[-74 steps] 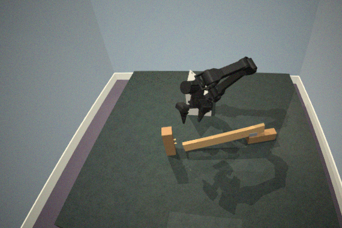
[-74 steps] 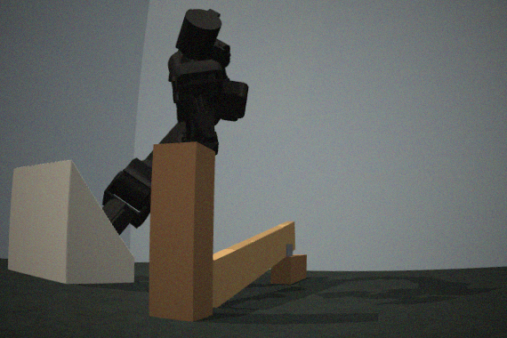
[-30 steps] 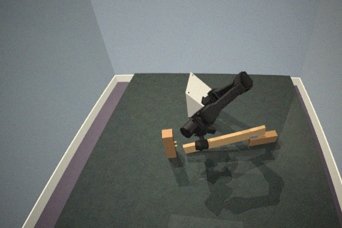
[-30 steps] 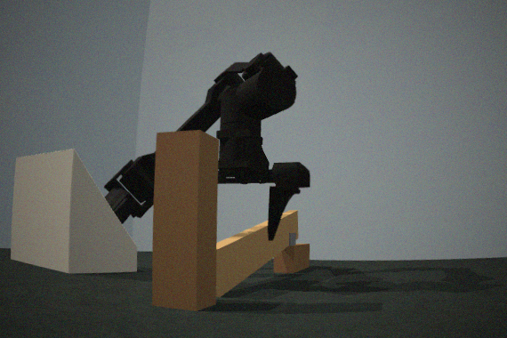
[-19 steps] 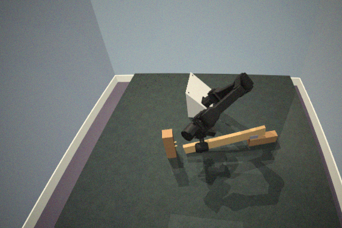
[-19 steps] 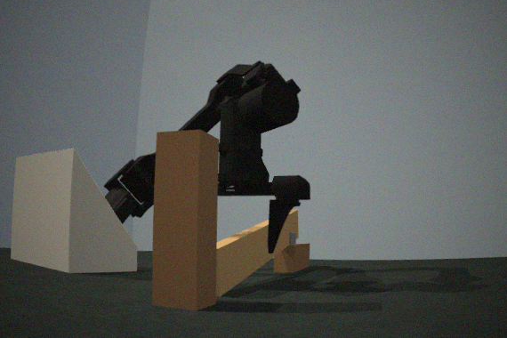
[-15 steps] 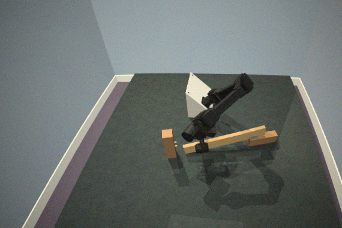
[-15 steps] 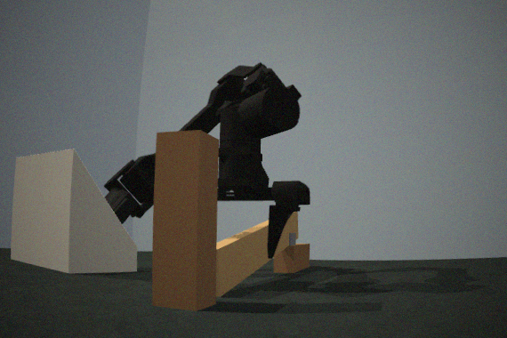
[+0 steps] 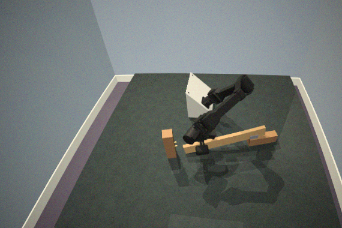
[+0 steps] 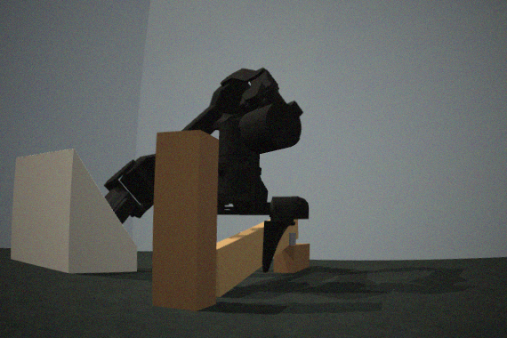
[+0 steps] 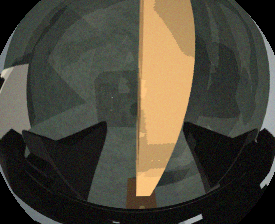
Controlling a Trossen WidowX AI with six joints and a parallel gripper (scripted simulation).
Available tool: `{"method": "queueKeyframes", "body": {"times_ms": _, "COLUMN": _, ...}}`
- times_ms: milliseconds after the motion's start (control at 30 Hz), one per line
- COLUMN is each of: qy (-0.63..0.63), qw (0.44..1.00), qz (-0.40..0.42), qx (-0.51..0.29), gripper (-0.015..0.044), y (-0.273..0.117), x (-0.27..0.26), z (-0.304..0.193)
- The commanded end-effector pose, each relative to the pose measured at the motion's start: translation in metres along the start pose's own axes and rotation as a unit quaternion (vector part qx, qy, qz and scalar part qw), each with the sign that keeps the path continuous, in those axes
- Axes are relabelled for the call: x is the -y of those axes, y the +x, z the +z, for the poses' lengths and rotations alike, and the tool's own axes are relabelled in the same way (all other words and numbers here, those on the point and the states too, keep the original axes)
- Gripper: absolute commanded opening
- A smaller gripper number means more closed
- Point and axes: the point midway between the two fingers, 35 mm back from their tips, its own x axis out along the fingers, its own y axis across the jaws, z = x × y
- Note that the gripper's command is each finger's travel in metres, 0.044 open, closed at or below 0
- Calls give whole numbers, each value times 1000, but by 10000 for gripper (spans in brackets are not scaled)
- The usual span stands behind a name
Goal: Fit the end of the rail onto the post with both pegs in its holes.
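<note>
The rail (image 9: 234, 137) (image 10: 236, 264) (image 11: 165, 75) slopes down from the bracket (image 9: 254, 137) (image 10: 292, 238) on the footboard block (image 9: 269, 140) (image 10: 300, 261) to its low near end on the table. That end is a short gap away from the post (image 9: 169, 146) (image 10: 182, 224) (image 11: 132, 192), whose pegs (image 9: 176, 144) stick out towards it. My gripper (image 9: 204, 143) (image 11: 146, 125) is open and points down, with one finger on each side of the rail near its low end. In the wrist view the rail lies nearer the right finger. In the exterior view the post hides the other finger.
A white wedge-shaped block (image 9: 195, 104) (image 10: 42, 215) (image 11: 14, 97) stands behind the rail, beside the arm's lower part. The arm reaches over from there. The post rises higher than the rail at its near end.
</note>
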Motion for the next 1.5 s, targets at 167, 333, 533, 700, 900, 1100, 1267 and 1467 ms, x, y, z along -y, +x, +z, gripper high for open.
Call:
{"method": "queueKeyframes", "body": {"times_ms": 167, "qy": 2, "qw": 1000, "qz": -1, "qx": 3, "gripper": 177, "y": 2, "x": 0, "z": 1}}
{"method": "queueKeyframes", "body": {"times_ms": 333, "qy": 2, "qw": 1000, "qz": -1, "qx": 3, "gripper": 66, "y": 2, "x": 0, "z": 1}}
{"method": "queueKeyframes", "body": {"times_ms": 533, "qy": 2, "qw": 1000, "qz": -1, "qx": 3, "gripper": 26, "y": 2, "x": 0, "z": 1}}
{"method": "queueKeyframes", "body": {"times_ms": 700, "qy": 2, "qw": 1000, "qz": -1, "qx": 3, "gripper": 0, "y": 2, "x": 0, "z": 1}}
{"method": "queueKeyframes", "body": {"times_ms": 900, "qy": 2, "qw": 1000, "qz": -1, "qx": 3, "gripper": 0, "y": 2, "x": 0, "z": 1}}
{"method": "queueKeyframes", "body": {"times_ms": 1100, "qy": 2, "qw": 1000, "qz": -1, "qx": 3, "gripper": 0, "y": 0, "x": -1, "z": 0}}
{"method": "queueKeyframes", "body": {"times_ms": 1267, "qy": 2, "qw": 1000, "qz": -1, "qx": 3, "gripper": 0, "y": -3, "x": -1, "z": 0}}
{"method": "queueKeyframes", "body": {"times_ms": 1467, "qy": 2, "qw": 1000, "qz": -1, "qx": 3, "gripper": 0, "y": -6, "x": 0, "z": 0}}
